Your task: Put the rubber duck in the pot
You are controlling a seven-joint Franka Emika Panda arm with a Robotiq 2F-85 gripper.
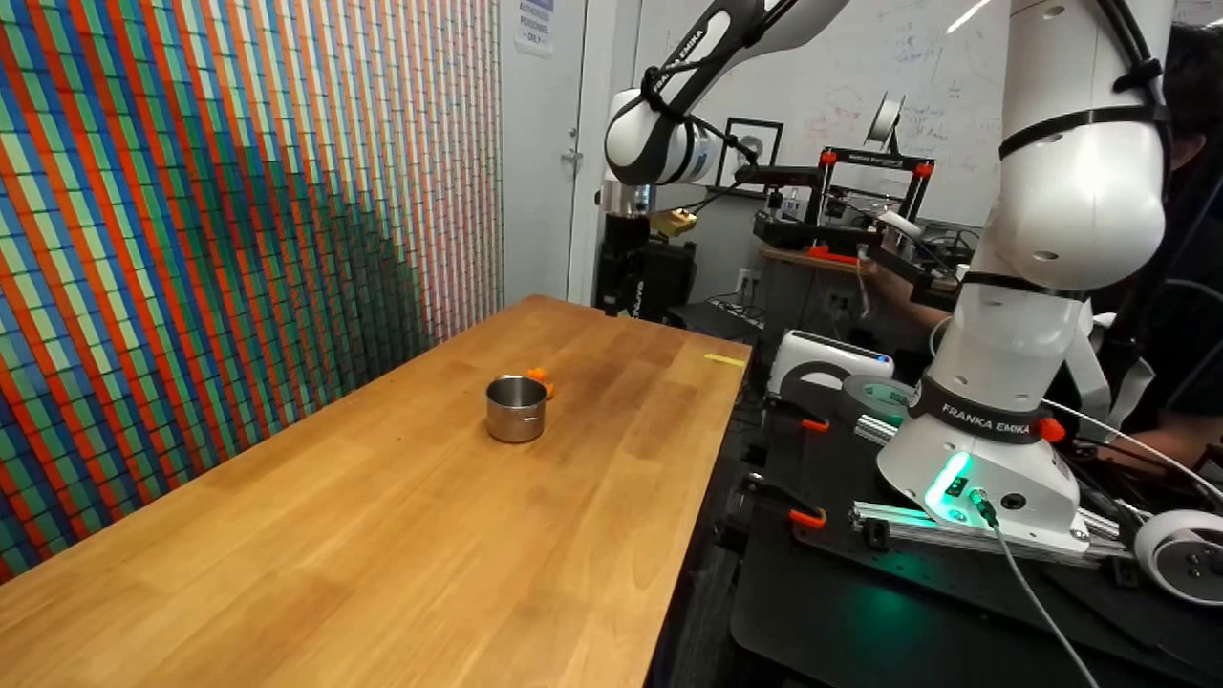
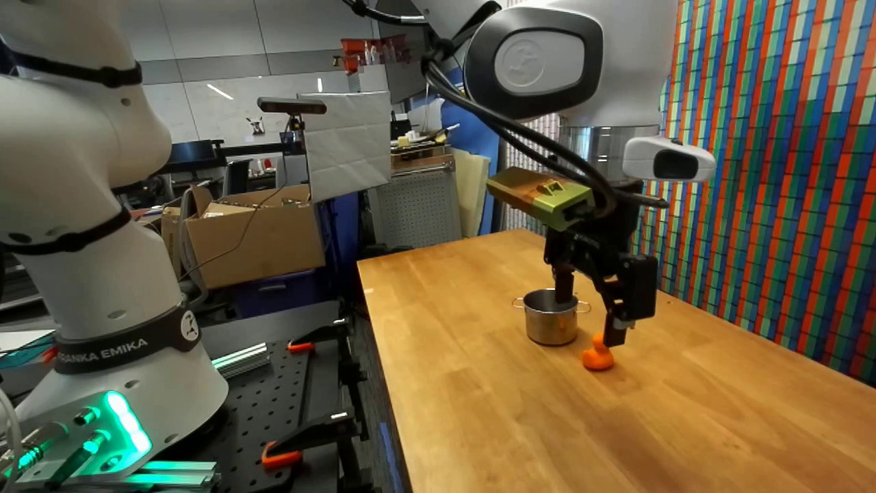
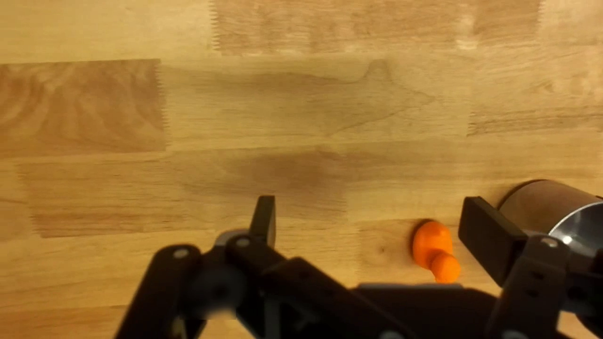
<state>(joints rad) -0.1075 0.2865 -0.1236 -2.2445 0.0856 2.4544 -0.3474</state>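
My gripper point(image 3: 370, 212) gapes wide, empty. The duck point(image 3: 431, 242) sits on the table point(image 1: 382, 535) beside the pot point(image 1: 516, 420), which partly hides it in an exterior view; my wrist view crops the pot. My base point(image 1: 994, 463) reads "FRANKA EMIKA".

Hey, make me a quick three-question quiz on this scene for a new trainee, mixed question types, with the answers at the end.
1. What does the orange rubber duck rest on?
2. True or false: the gripper is open, with its jaws well apart.
3. Pick one: in the wrist view, which picture edge cuts off the metal pot? (a) left (b) top (c) right

Key:
1. The wooden table.
2. True.
3. c
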